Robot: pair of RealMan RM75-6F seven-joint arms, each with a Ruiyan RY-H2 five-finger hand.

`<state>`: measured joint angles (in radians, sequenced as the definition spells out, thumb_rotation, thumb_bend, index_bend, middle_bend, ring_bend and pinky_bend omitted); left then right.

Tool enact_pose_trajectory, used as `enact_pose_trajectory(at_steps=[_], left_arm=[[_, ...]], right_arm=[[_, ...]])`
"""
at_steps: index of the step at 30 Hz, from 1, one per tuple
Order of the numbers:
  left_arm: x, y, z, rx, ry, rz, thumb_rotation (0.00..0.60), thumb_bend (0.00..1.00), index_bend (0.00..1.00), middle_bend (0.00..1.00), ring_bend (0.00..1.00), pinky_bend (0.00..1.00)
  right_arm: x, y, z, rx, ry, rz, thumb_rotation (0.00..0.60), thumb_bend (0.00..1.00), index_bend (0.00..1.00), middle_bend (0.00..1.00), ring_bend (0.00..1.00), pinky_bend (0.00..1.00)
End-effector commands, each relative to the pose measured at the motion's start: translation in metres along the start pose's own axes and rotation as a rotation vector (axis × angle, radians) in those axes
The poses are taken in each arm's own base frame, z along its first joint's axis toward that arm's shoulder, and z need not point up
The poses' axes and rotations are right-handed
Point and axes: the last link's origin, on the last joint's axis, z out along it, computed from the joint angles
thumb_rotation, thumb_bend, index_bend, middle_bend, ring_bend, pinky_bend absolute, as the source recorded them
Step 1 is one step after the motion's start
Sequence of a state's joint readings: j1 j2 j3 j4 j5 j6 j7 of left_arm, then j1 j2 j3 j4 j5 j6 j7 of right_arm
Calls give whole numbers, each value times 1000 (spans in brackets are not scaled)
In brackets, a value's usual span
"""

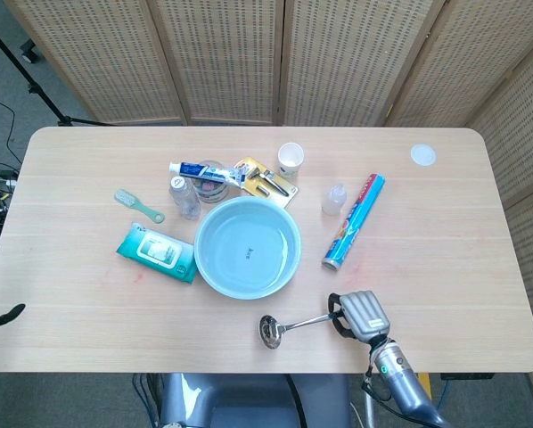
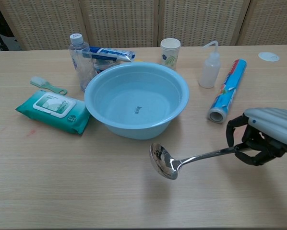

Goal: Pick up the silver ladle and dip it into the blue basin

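My right hand (image 2: 264,135) (image 1: 363,315) grips the end of the silver ladle's handle near the table's front right. The silver ladle (image 2: 182,161) (image 1: 284,327) hangs above the table, its bowl tilted down to the left, casting a shadow on the wood. The blue basin (image 2: 137,99) (image 1: 247,247) stands empty just behind and to the left of the ladle's bowl. Only a dark tip of the left arm (image 1: 1,316) shows at the far left edge of the head view; the left hand itself is hidden.
Behind the basin stand a clear bottle (image 2: 79,54), a toothpaste tube (image 2: 110,52) and a paper cup (image 2: 170,52). A squeeze bottle (image 2: 209,67) and blue foil roll (image 2: 226,90) lie to the right. A wipes pack (image 2: 53,111) and brush (image 2: 47,85) lie left.
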<state>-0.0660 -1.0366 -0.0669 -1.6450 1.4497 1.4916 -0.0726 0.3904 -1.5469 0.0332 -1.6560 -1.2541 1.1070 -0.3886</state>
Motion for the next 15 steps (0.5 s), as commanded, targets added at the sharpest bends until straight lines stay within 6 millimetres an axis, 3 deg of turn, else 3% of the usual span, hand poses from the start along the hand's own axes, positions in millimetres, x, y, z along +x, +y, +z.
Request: enact_pose_trajectory(at_steps=[1, 9, 15], left_arm=[[0, 0, 0, 0, -1, -1, 600, 0, 0, 0, 0, 47], [-1, 1, 0, -2, -3, -1, 600, 0, 0, 0, 0, 47], [-1, 1, 0, -5, -5, -2, 600, 0, 0, 0, 0, 47]], right_arm=[[10, 3, -7, 4, 24, 5, 600, 878, 822, 888, 836, 1000], [52, 4, -15, 0, 133, -31, 600, 878, 825, 888, 836, 1000], [84, -5, -9, -25, 209, -94, 600, 878, 827, 888, 836, 1000]])
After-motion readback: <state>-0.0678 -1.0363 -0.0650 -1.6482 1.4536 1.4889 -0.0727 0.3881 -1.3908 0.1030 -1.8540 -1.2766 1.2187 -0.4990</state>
